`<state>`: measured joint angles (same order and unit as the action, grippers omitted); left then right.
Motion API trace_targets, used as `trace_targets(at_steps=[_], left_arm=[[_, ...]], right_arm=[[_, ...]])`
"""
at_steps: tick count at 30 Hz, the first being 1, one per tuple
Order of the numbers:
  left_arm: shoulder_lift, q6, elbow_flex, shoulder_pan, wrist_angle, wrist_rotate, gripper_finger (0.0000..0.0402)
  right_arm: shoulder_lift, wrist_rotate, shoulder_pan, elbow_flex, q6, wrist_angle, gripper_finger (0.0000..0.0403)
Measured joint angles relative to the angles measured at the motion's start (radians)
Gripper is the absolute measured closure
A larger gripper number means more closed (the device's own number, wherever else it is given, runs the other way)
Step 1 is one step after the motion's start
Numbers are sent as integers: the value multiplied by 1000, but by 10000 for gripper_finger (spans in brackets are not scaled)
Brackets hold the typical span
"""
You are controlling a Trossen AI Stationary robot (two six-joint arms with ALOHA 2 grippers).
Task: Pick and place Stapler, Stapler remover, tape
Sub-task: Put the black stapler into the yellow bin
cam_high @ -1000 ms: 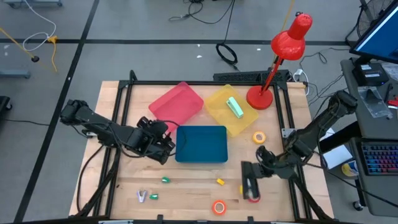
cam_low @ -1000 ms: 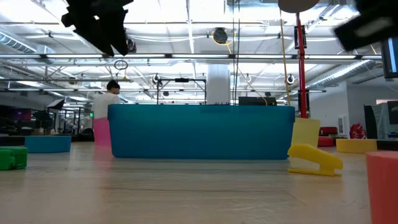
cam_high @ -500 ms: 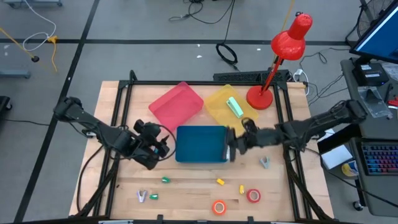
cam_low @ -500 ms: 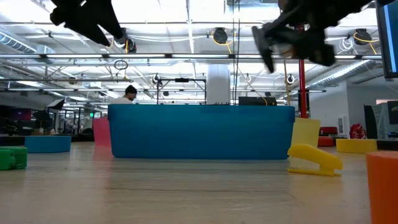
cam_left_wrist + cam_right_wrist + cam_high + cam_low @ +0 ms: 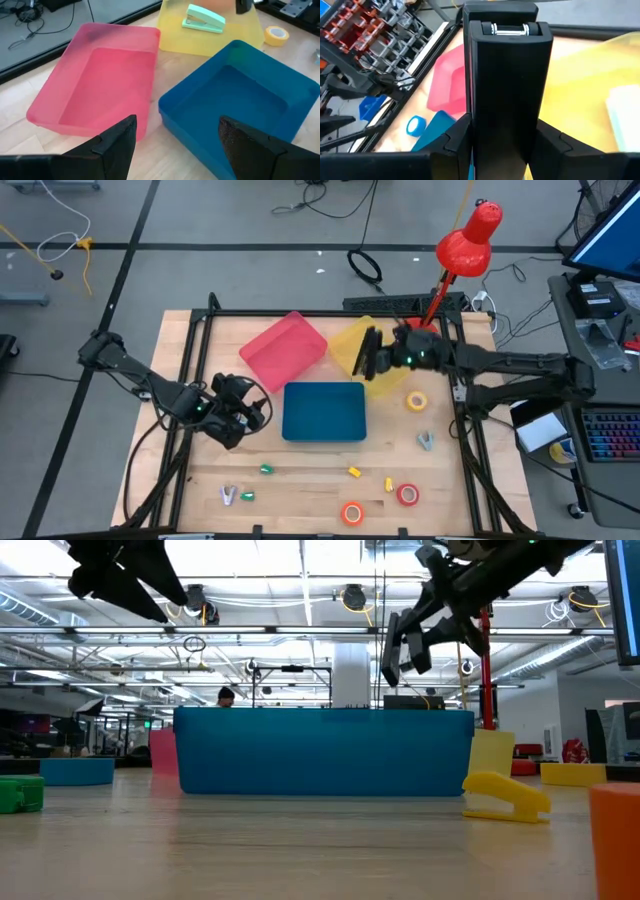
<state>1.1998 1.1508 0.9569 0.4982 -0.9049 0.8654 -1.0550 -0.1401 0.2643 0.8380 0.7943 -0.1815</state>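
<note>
The right gripper, jaws clamped on a black stapler, hangs over the yellow tray by the worktop's far edge (mint stapler already inside), release looks next, while the left gripper waits open, empty.

Your right claw grips a black stapler by its sides, end-on, above the yellow tray. In that tray a mint-green stapler lies flat. On the worktop you have a yellow tape roll just beside the yellow tray, and a red roll and an orange roll near the front edge. A grey stapler remover lies between the yellow and red rolls; another sits at front left.
</note>
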Motion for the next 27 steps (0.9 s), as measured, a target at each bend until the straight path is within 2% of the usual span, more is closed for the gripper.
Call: trace_targets(at_steps=[7, 14, 18, 27], left_arm=[[-4, -17, 0, -60, -5, -1, 128], [-4, -22, 0, -78, -11, -5, 128], [-4, -16, 0, -77, -10, -4, 128], [-3, -12, 0, -77, -9, -2, 128]], right_arm=[[-119, 65, 104, 188, -165, -243, 271], [-294, 61, 123, 352, -266, -449, 271], [-401, 18, 123, 407, -307, -544, 271], [-571, 10, 156, 482, -402, -591, 271]])
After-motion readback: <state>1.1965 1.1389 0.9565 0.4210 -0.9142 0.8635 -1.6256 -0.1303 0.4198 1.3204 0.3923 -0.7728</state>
